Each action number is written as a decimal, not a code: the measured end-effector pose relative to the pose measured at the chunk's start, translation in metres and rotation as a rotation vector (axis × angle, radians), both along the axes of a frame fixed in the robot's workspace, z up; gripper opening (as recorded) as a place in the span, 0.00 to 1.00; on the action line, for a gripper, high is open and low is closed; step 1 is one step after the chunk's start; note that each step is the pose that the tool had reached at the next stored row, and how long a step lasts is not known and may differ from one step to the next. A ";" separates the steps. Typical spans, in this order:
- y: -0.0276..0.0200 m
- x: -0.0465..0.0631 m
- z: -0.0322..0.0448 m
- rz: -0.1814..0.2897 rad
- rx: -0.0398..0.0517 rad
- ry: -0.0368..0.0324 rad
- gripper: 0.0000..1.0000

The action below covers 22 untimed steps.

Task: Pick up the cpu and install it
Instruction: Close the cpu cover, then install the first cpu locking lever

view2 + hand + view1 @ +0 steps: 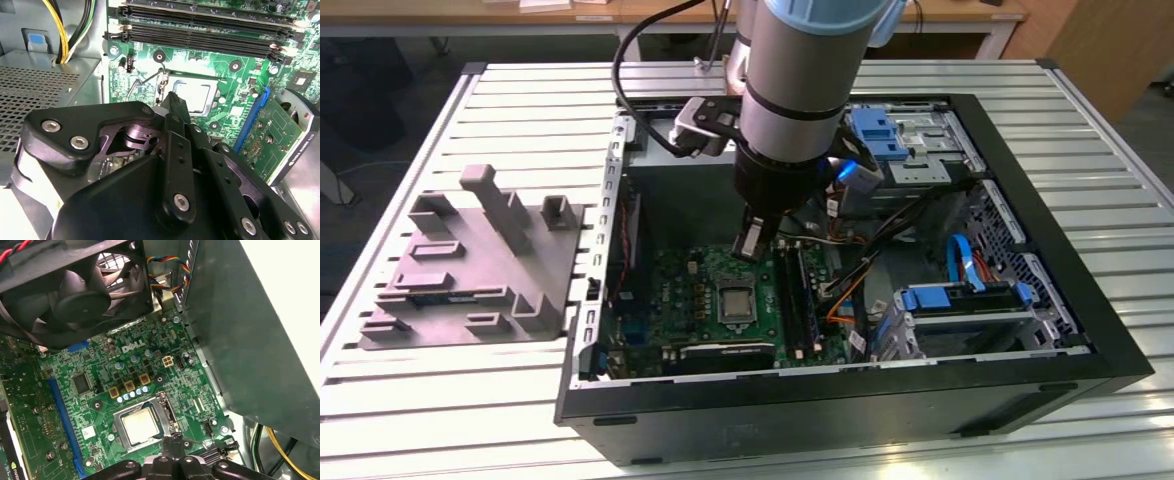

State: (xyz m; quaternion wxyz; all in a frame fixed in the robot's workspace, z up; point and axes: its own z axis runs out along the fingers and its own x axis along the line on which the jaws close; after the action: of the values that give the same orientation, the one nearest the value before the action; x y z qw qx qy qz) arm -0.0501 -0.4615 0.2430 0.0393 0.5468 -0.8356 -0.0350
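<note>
One small square silvery-grey cpu lies seated in your green board's socket, with the pincer pressed together, empty, just beside it.

print | white logo lettering is showing on green board | small white lettering is running along expansion card

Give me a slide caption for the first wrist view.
Gripper poised just beside the cpu, which sits in its socket on the green motherboard.
</note>
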 end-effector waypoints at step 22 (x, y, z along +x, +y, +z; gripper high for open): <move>0.0023 0.014 0.0000 0.000 0.0004 -0.0001 0.11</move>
State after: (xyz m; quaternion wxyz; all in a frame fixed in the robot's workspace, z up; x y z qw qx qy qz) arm -0.0359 -0.4592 0.2430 0.0391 0.5468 -0.8356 -0.0352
